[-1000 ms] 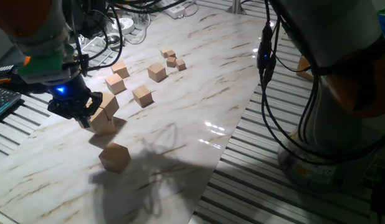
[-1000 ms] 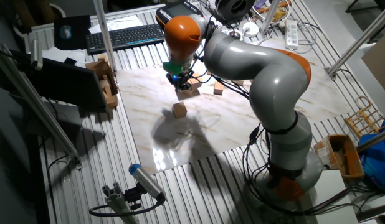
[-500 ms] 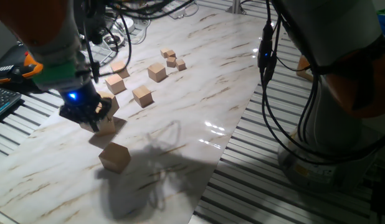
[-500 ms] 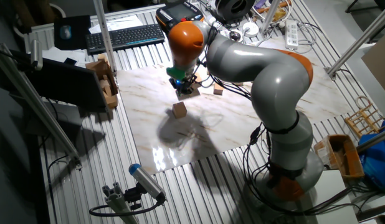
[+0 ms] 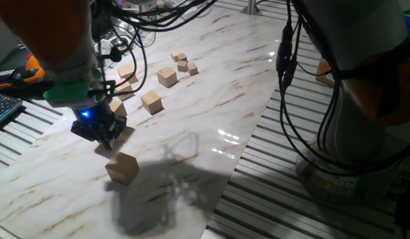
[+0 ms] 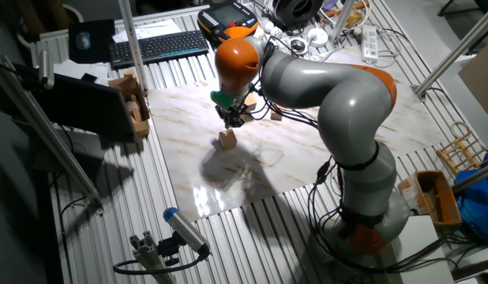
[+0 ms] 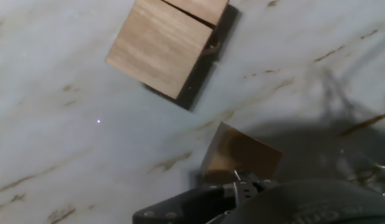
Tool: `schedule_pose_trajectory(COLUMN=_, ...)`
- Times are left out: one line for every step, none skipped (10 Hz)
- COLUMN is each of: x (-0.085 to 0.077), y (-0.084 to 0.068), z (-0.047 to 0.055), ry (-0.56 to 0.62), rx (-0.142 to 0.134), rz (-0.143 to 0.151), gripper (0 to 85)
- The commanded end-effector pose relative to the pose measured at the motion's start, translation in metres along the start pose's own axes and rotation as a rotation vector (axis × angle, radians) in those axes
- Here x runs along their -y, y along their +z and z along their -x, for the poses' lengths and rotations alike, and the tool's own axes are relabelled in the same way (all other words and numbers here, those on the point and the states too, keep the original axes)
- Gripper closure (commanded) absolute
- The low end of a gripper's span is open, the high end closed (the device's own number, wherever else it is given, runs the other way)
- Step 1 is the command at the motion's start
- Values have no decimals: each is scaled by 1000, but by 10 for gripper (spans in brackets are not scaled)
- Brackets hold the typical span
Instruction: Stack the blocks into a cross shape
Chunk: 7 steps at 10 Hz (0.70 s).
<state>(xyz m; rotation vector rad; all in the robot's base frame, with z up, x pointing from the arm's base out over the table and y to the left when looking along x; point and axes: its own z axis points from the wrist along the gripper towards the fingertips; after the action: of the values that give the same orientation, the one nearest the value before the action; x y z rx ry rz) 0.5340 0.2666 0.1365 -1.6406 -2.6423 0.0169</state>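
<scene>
The arm reaches down over the near left part of the marble-patterned surface (image 5: 211, 79). The pincer (image 5: 101, 133) hangs well clear of the surface, with a blue light glowing on the hand above it. It is clenched, though this is hard to see: the fingers are dark and closely bunched in one fixed view, too small in the other, and outside the hand view.

Blocks:
- One block (image 5: 123, 166) lies alone on the surface, near and slightly right of the pincer, apart from it. It shows also in the other fixed view (image 6: 227, 140) and in the hand view (image 7: 241, 155), shadowed, at the lower middle just beyond the dark hand housing.
- A pair of blocks (image 7: 162, 43) lies touching, side by side, at the top of the hand view; in the fixed view they sit directly behind the pincer and are largely hidden by it (image 5: 116, 108).
- Further blocks lie to the far right: one (image 5: 151, 102) right of the pincer, another (image 5: 167, 78) beyond it.

A cluster of small cubes (image 5: 184, 64) lies further back. A dark keyboard (image 6: 159, 46) rests beyond the surface's far left edge.
</scene>
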Motion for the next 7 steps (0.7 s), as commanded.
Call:
schedule_pose_trajectory(x=-1, y=1, z=0, ry=154, rx=10, rz=8, gripper=0)
schedule_pose_trajectory(x=0, y=2, z=0, ry=175, rx=23, rz=21, gripper=0)
schedule_pose_trajectory(x=1, y=4, z=1, ry=188, rx=44, rz=26, gripper=0)
schedule_pose_trajectory(x=2, y=7, z=3, ry=203, rx=54, rz=28, gripper=0)
schedule_pose_trajectory(x=2, y=10, z=4, ry=227, rx=67, rz=34, gripper=0)
schedule_pose_trajectory(x=1, y=13, z=7, ry=261, rx=72, rz=36, gripper=0)
schedule_pose_trajectory(x=0, y=19, z=10, ry=301, rx=74, rz=42, gripper=0)
